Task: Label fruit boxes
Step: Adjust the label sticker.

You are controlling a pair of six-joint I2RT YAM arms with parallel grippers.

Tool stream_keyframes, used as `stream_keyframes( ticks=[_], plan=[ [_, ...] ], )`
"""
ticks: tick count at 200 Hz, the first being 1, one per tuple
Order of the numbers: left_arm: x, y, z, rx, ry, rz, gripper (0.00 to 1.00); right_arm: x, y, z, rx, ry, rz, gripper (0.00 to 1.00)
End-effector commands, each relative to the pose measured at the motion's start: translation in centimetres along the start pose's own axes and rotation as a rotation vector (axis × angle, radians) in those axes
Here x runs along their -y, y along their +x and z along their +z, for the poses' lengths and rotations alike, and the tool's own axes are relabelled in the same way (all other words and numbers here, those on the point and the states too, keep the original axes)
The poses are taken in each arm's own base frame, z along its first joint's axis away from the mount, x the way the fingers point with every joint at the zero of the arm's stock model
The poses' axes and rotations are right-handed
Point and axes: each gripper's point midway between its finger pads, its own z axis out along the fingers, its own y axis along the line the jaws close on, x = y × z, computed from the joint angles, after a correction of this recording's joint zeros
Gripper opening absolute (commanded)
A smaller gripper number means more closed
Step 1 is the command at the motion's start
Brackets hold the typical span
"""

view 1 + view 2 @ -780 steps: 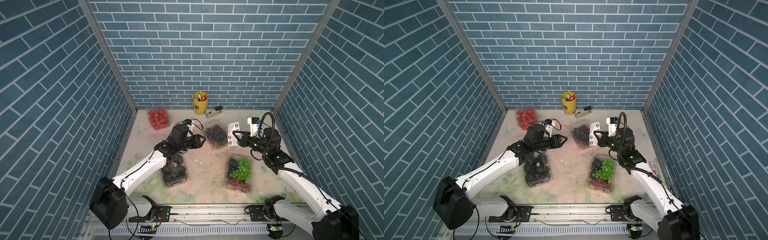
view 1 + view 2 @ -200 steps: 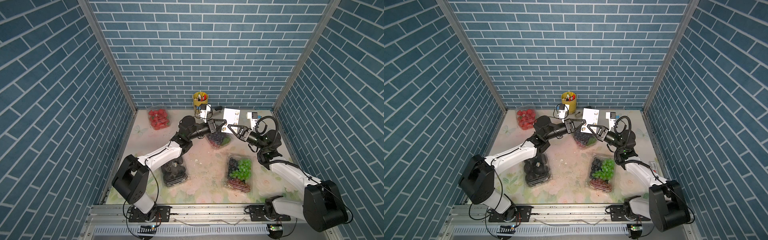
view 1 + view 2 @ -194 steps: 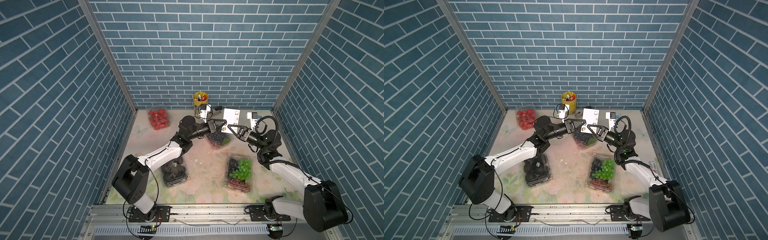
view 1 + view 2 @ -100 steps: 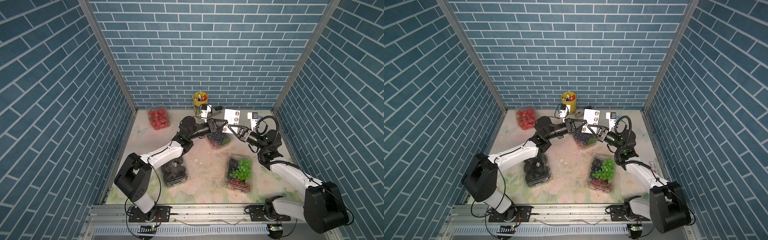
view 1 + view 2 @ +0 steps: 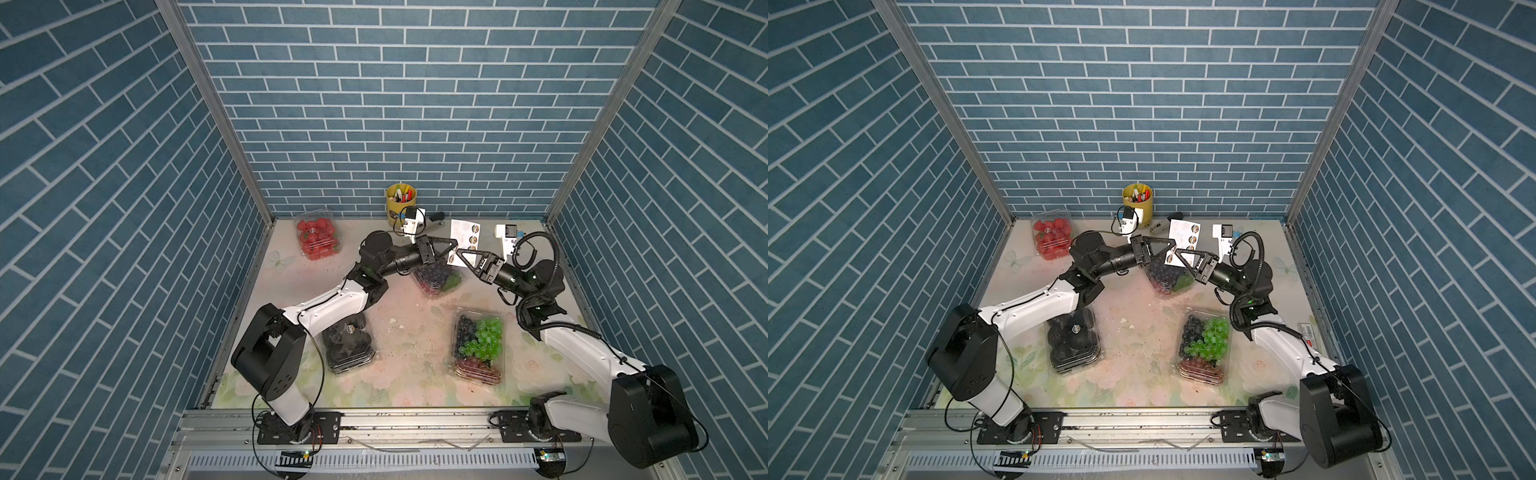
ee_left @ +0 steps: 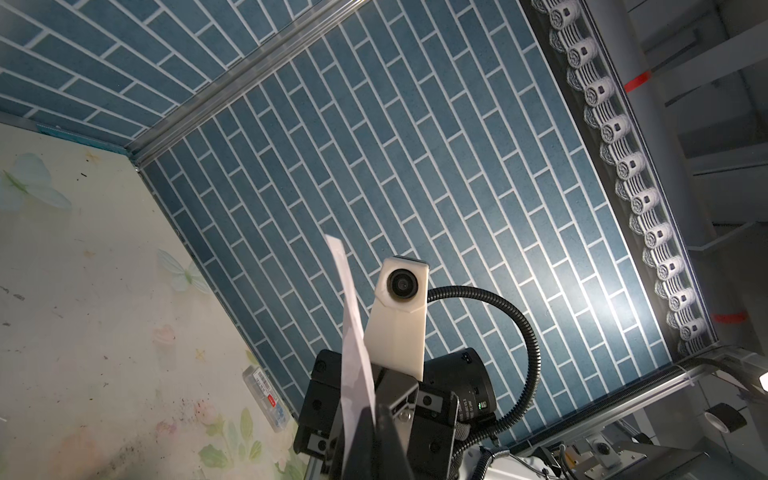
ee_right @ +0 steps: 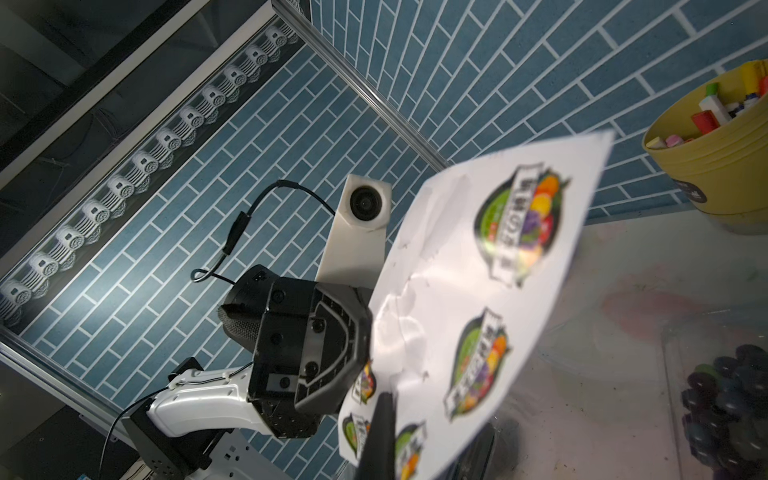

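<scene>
nearest the arm bases, well short of both pincers, two closed clamshells lie on the flowered table (image 5: 415,374). the box of black fruits (image 5: 347,343) sits partly under the left arm's white link and has a small round label (image 5: 350,328) on its lid. the box of mixed green, dark and red grapes (image 5: 478,345) sits on the right pincer's side, just beside that arm. farther in, the box of dark purple grapes (image 5: 436,278) rests directly beneath the spot where the two pincers meet. above it the left pincer (image 5: 454,242) and the right pincer (image 5: 459,252) point at each other, tips nearly touching, both raised off the table. the right pincer is clenched on the lower end of the white sticker sheet (image 5: 465,235), which stands up from its tips; in the right wrist view the sheet (image 7: 478,291) shows blurred round fruit-logo stickers. the left pincer is clenched too, at the sheet's edge beside one sticker. its tips are hidden behind the paper, so i cannot tell whether it nips the paper or a sticker. beyond the left pincer, toward the back corner on its side and well apart from it, is the box of red strawberries (image 5: 316,235). behind both pincers, against the back wall, stands the yellow pen cup (image 5: 400,200).
</scene>
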Motion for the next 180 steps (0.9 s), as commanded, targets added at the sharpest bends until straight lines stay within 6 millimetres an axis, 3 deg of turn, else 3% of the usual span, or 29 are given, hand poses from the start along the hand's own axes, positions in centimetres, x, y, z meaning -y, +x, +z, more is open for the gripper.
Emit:
stream_keyframes(
  ticks=[1, 180],
  plan=[
    [0.97, -0.51, 0.45, 0.003, 0.034, 0.033, 0.00, -3.62, -0.83, 0.06, -0.007, -0.101, -0.097, 0.00],
    [0.33, -0.14, 0.63, -0.013, 0.031, 0.027, 0.00, -3.69, -1.05, 0.14, 0.003, -0.111, -0.108, 0.00]
  ],
)
